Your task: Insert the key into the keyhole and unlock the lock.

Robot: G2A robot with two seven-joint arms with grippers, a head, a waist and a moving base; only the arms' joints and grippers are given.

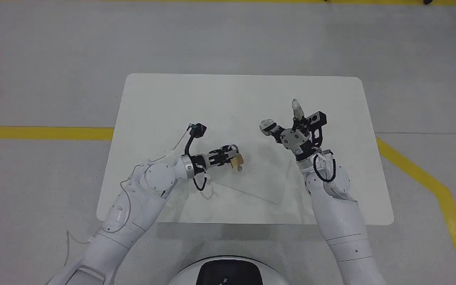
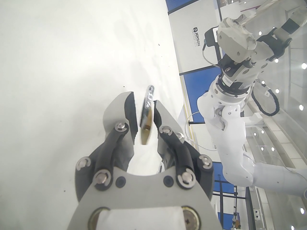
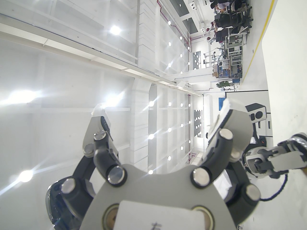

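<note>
A small brass padlock [image 1: 238, 161] with a silver shackle is at the tips of my left gripper [image 1: 232, 158], just above the middle of the white table [image 1: 214, 100]. In the left wrist view the padlock [image 2: 146, 125] stands edge-on between the two black pads, and the left gripper [image 2: 143, 99] is slightly open around it. My right gripper [image 1: 282, 117] is to the right of the padlock and a little farther back, raised off the table. In its own wrist view the right gripper [image 3: 165, 108] points at the ceiling, open, with nothing between its fingers [image 3: 99, 120].
The table's far half and its left and right sides are bare white surface. Yellow floor tape [image 1: 50, 132] runs past the table on the left and right. The right arm [image 2: 230, 120] rises beside the table edge in the left wrist view.
</note>
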